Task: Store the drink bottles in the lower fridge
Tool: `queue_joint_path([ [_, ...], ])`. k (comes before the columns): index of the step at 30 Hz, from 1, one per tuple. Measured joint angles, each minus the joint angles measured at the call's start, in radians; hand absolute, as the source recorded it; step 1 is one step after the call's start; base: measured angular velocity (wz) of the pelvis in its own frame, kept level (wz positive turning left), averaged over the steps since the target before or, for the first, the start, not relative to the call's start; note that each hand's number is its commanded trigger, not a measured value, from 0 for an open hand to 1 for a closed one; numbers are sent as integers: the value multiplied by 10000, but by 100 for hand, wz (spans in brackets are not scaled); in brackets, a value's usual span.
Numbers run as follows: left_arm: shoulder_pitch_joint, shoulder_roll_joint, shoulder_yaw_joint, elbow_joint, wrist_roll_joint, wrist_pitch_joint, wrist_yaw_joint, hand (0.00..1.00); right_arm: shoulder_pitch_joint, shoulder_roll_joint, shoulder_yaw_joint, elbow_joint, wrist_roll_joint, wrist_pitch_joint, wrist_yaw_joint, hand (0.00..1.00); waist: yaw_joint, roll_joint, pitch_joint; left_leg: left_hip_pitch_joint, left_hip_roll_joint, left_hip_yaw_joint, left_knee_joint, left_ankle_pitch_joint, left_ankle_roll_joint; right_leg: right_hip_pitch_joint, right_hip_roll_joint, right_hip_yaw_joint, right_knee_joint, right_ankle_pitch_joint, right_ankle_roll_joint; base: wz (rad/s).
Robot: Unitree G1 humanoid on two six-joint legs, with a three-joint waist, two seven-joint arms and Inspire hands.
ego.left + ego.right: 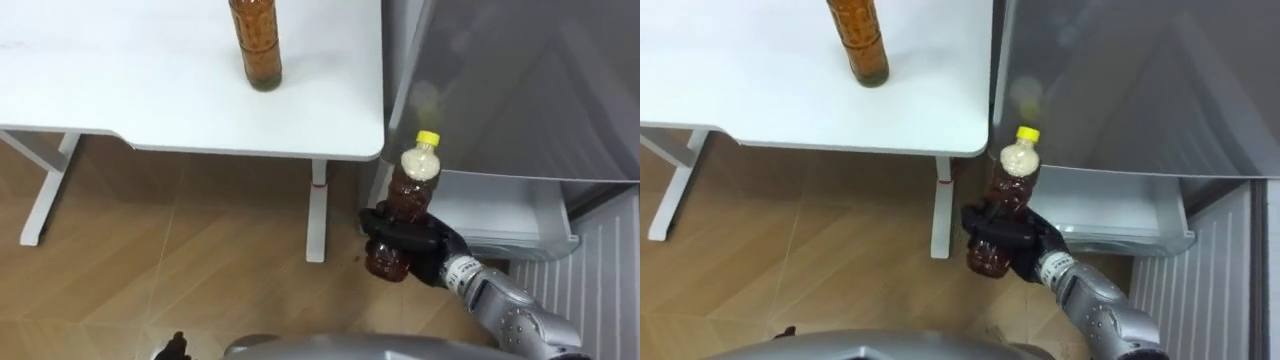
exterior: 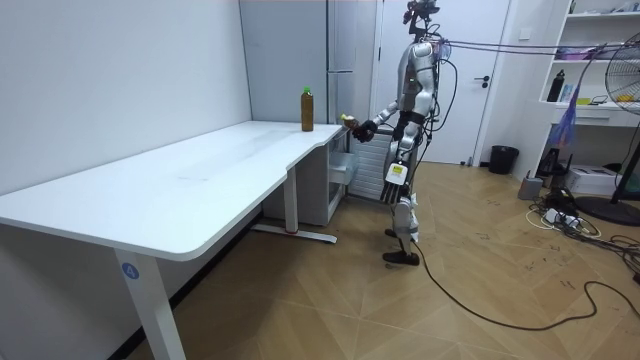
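Storage is not yet done: the right hand [image 1: 422, 243] is curled round a small yellow-capped brown bottle [image 1: 412, 188] near the open white fridge drawer [image 1: 510, 240], while a taller brown bottle [image 1: 255, 45] stands on the white table [image 1: 120, 80].

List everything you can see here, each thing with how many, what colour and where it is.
table bottle: one, brown drink, standing on the table near the fridge side
held bottle: one, brown drink, yellow cap, upright in the right hand before the drawer
table: one, white, beside the fridge
fridge: one, grey, right of the table
drawer: one, white, pulled out low on the fridge
floor: wood brown
bin: one, black, by the door
door: one, white, behind the robot
right hand: black, curled round the held bottle
left hand: dark, at the view's bottom edge
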Motion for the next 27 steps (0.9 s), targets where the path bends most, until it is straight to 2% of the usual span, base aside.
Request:
queue_joint_path([
  [4,22,1,-2,14,-1,0,-67,0,2,18,-56,6,938,-63,-394,100,-125,31,11,2,1,3,26,0,0,-28,-6,-3,91,0,0,0],
  [7,53,1,-22,52,-1,1,-67,0,31,61,-125,22,2308,-137,-919,100,-189,6,27,0,1,12,80,-1,0,-16,-8,-4,111,0,0,0],
  [10,99,0,-21,49,85,48,-65,0,151,68,-174,25,3232,-434,-1263,100,-265,7,28,-1,7,11,92,-2,-1,-16,-4,-1,119,4,-6,0],
  [14,192,-35,-18,48,212,194,-43,0,325,116,-186,122,4155,-579,-1642,100,-399,21,25,-4,17,12,112,-3,-3,-21,3,15,137,7,-12,0],
  [17,201,-141,-12,50,216,232,112,0,418,256,-258,451,5492,-689,-1936,100,-420,33,28,-5,15,12,98,-3,-3,-33,2,16,138,8,-13,0],
  [22,220,-267,-20,58,206,227,151,0,418,444,-494,868,7233,-1231,-2505,100,-408,82,27,-4,16,54,83,-2,-3,-82,15,85,150,8,-14,-3],
  [27,221,-273,-16,65,184,226,148,0,417,450,-553,972,7869,-1662,-2775,100,-411,90,25,1,19,76,72,-2,-3,-97,16,106,149,8,-14,0],
])
